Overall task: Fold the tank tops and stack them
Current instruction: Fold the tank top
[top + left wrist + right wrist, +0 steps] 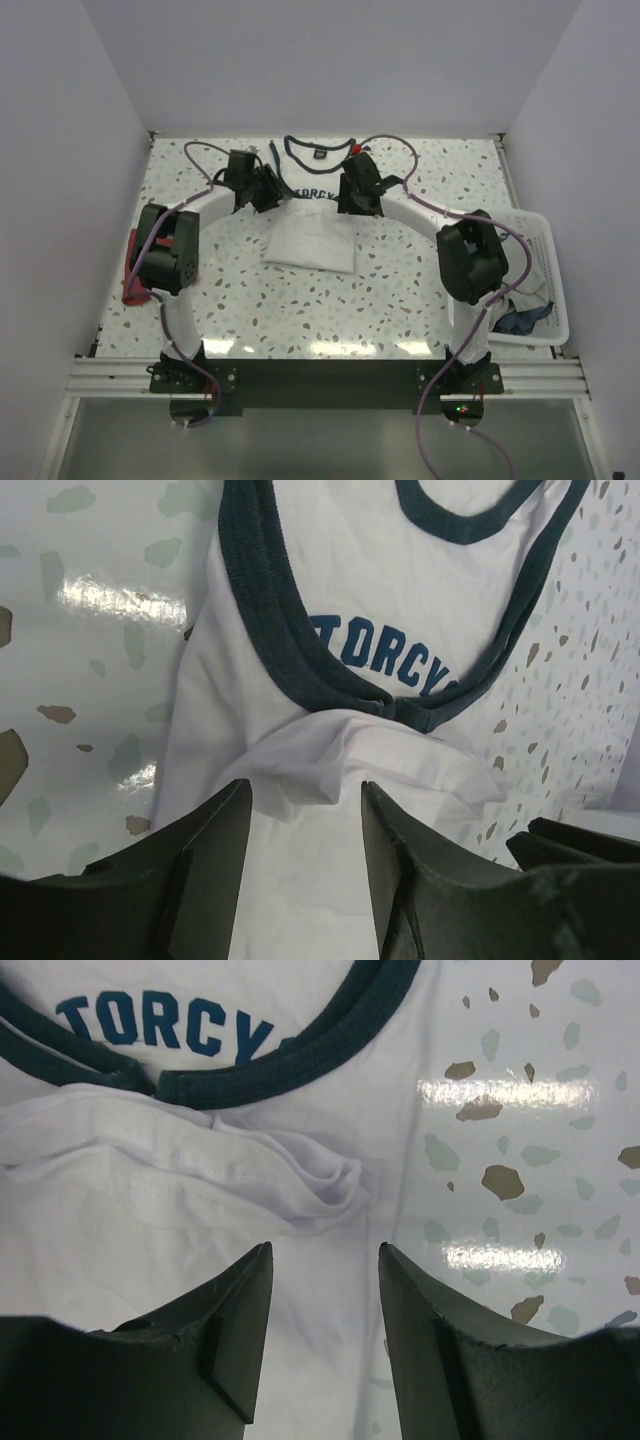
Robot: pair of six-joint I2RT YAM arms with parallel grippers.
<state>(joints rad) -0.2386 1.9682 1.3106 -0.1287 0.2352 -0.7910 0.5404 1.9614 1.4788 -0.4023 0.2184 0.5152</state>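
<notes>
Top external view: a white sleeveless cloth tank top with navy trim [310, 240] lies near the middle of the speckled terrazzo table [330, 310]. Its neckline points to the far edge and its lower part is folded up into a thick white rectangle on the near side. Part of the blue chest lettering shows between the two arms. The left gripper [265, 195] hangs over the left side of the fold and the right gripper [358, 200] over the right side.

At the left wrist, the left gripper [300, 820] has its dark fingers [215, 850] spread apart over the white cloth, with the folded hem and the navy armhole band just beyond them. At the right wrist, the right gripper [325, 1300] is likewise spread, and its fingers [235, 1310] straddle the cloth's right edge beside a small pucker. I cannot tell whether either pair touches the fabric.

A plain dark red cloth top [133, 292] lies folded at the table's left edge, partly hidden by the left arm. A white plastic lattice basket [548, 235] stands at the right, with a blue cloth [522, 320] in it.
</notes>
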